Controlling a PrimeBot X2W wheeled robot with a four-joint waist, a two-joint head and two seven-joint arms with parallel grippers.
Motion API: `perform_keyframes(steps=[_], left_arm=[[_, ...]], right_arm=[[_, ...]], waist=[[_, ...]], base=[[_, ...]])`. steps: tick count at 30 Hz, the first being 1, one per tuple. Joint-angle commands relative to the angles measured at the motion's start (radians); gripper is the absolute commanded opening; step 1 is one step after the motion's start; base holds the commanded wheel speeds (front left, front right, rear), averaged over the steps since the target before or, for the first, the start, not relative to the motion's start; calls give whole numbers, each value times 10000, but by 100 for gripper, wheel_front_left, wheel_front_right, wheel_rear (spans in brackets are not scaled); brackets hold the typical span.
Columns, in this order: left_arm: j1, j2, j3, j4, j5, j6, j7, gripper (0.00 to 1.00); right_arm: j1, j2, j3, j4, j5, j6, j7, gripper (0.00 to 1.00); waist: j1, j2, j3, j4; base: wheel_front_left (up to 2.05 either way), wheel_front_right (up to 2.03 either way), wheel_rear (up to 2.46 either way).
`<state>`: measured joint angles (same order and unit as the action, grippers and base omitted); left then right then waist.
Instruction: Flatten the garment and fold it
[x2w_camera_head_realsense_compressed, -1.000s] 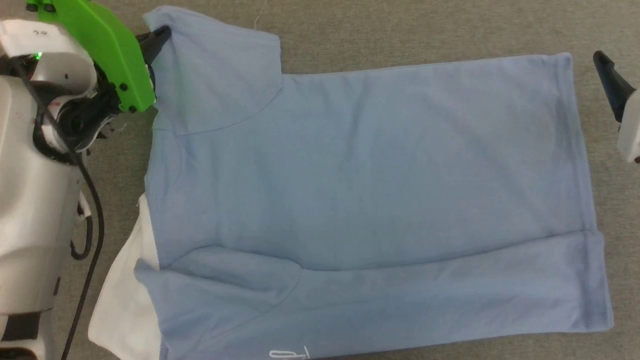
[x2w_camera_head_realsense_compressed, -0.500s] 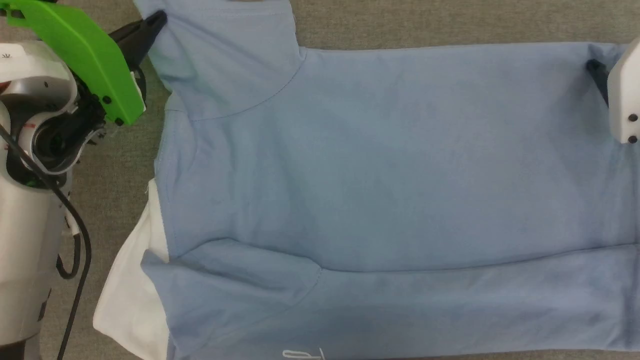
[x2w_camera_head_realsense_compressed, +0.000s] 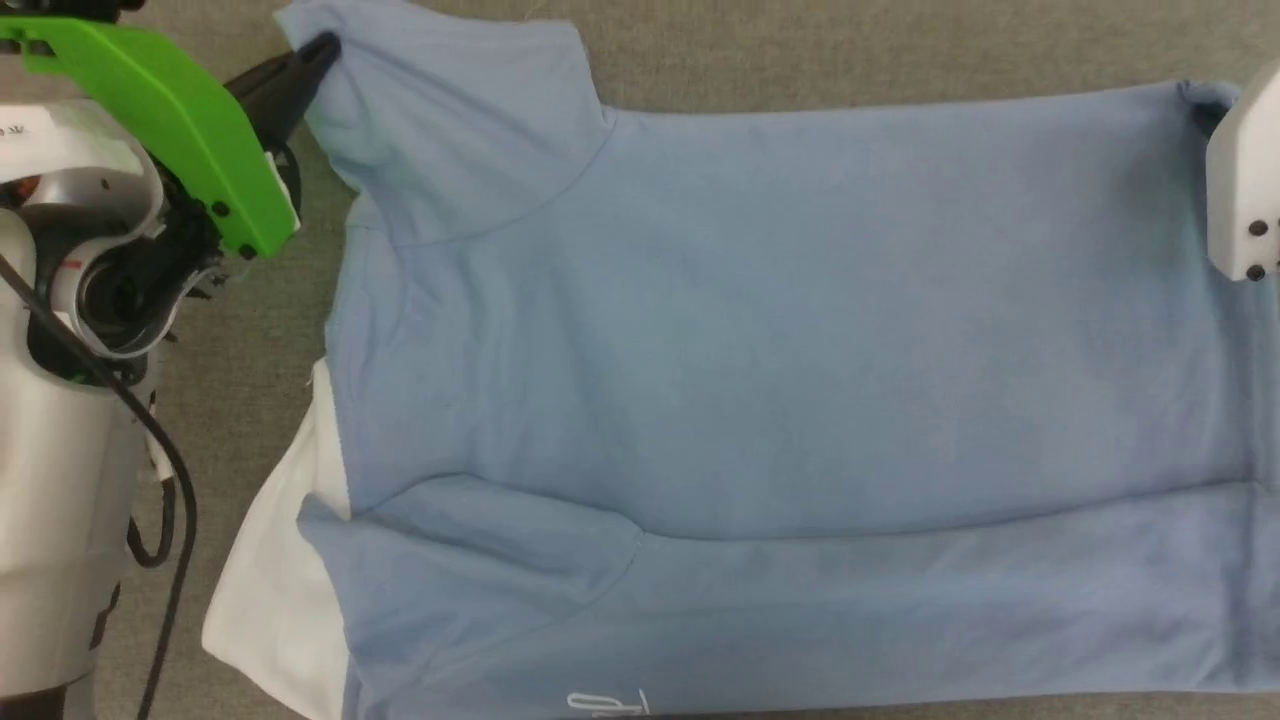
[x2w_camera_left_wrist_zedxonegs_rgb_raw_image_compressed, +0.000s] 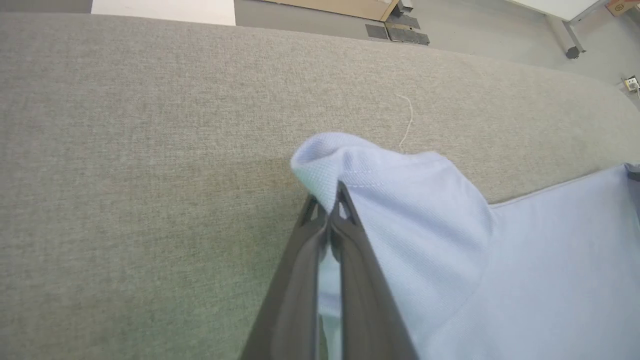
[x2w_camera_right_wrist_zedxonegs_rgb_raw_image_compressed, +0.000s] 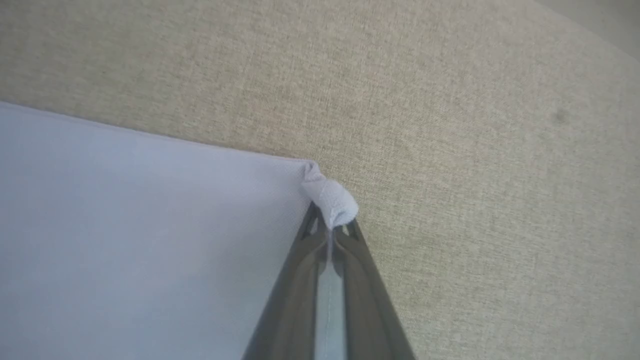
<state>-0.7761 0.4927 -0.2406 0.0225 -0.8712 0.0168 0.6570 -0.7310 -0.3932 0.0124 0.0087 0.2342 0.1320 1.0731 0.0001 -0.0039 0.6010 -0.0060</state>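
The garment (x2w_camera_head_realsense_compressed: 780, 380), a light blue short-sleeved shirt, lies spread across the grey cloth surface (x2w_camera_head_realsense_compressed: 800, 50), its near long edge folded over, with a white piece (x2w_camera_head_realsense_compressed: 270, 600) sticking out at the lower left. My left gripper (x2w_camera_head_realsense_compressed: 325, 50) is shut on the far left sleeve corner (x2w_camera_left_wrist_zedxonegs_rgb_raw_image_compressed: 320, 160), which bunches over the fingertips. My right gripper (x2w_camera_right_wrist_zedxonegs_rgb_raw_image_compressed: 330, 225) is shut on the far right hem corner (x2w_camera_right_wrist_zedxonegs_rgb_raw_image_compressed: 327, 195), pinched into a small roll; in the head view its white housing (x2w_camera_head_realsense_compressed: 1240, 190) covers the fingers.
The grey cloth surface (x2w_camera_left_wrist_zedxonegs_rgb_raw_image_compressed: 125, 175) stretches well beyond the shirt. A loose white thread (x2w_camera_left_wrist_zedxonegs_rgb_raw_image_compressed: 409, 120) lies past the sleeve. Floor, a white panel (x2w_camera_left_wrist_zedxonegs_rgb_raw_image_compressed: 162, 10) and a table leg (x2w_camera_left_wrist_zedxonegs_rgb_raw_image_compressed: 562, 35) show past the surface's far edge. My pale left arm with its green cover (x2w_camera_head_realsense_compressed: 170, 110) fills the left.
My right gripper came in from the right onto the shirt's far right hem corner and shut on it. The left gripper kept its hold on the sleeve. The head camera shifted.
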Motion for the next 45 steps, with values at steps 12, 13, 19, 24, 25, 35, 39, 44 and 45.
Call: perform_keyframes(steps=[12,13,19,24,25,35,39,44,45], left_arm=[[1744,-115,281,-323,-432,358,-338,0],[2028,-115,284,-386,-477,427,-320,0],[3624,-112,445,-977,-721,872,-362,0],[5065,-108,748,-1488,-892,1340,-544,0],[5412,-145,820,-1578,-962,1435,-598,0],[7798,-636,1182,-1551,-1589,1951,-923,0],[8029,-849,1084,-1063,-1794,1960,-851,0],[7961,-938,893,-282,-1848,2000,-655,0],[7946,-923,869,-181,-1821,2020,-637,0]], right_arm=[[1981,-835,-100,182,1055,-13,-1830,0],[2286,-824,-140,257,1156,-13,-1953,0],[3791,-750,-337,534,1544,-13,-2805,0],[4799,-635,-446,739,1785,-13,-3399,0],[5008,-578,-491,799,1860,-13,-3514,0],[6284,-321,-639,1279,2023,-13,-4145,0],[6610,-201,-562,1521,1976,-13,-4197,0],[6772,41,-333,1878,1845,-13,-4284,0],[6763,62,-287,1930,1818,-13,-4295,0]], waist=[[-1,39,-3232,-101],[-1,39,-3419,-103],[-1,39,-4072,-61],[-1,39,-4322,16],[-1,39,-4361,44],[-1,39,-4427,156],[-1,39,-4368,210],[-1,39,-4377,168],[-1,39,-4385,150]], base=[[0,0,0],[0,0,0],[0,0,0],[0,0,0],[0,0,0],[0,0,0],[0,0,0],[0,0,0],[0,0,0]])
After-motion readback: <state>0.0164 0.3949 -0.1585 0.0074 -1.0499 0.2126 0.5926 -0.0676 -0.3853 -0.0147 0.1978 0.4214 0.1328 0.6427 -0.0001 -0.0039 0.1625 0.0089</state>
